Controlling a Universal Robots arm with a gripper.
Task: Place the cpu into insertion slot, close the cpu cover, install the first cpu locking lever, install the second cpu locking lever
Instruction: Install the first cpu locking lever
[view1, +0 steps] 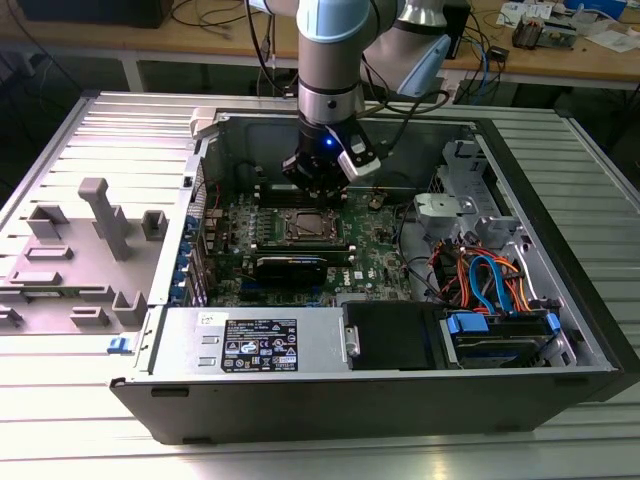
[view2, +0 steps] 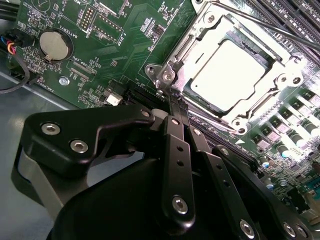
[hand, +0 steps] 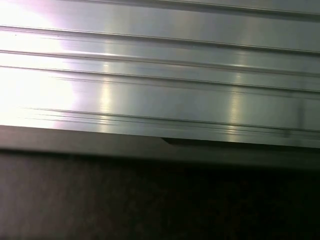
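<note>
The cpu (view2: 231, 70), a dull grey square chip, lies flat in the insertion slot (view1: 303, 229) on the green board of the open computer case. The silvery cpu cover (view2: 200, 39) lies down around it, with the chip showing through its window. A thin metal locking lever (view2: 272, 28) runs along one side of the socket. My gripper (view2: 175, 102) has its black fingers (view2: 178, 150) pressed together, with the tips at one corner of the socket frame. In the exterior view the gripper (view1: 322, 188) hangs just above the socket's far edge.
A black graphics card (view1: 300, 266) lies just in front of the socket, and long memory slots (view2: 295, 22) flank it. A coin battery (view2: 55, 44) sits on the board. The power supply (view1: 255, 345) and drive cables (view1: 490, 280) fill the case's front and right. A grey fixture tray (view1: 80, 260) stands outside.
</note>
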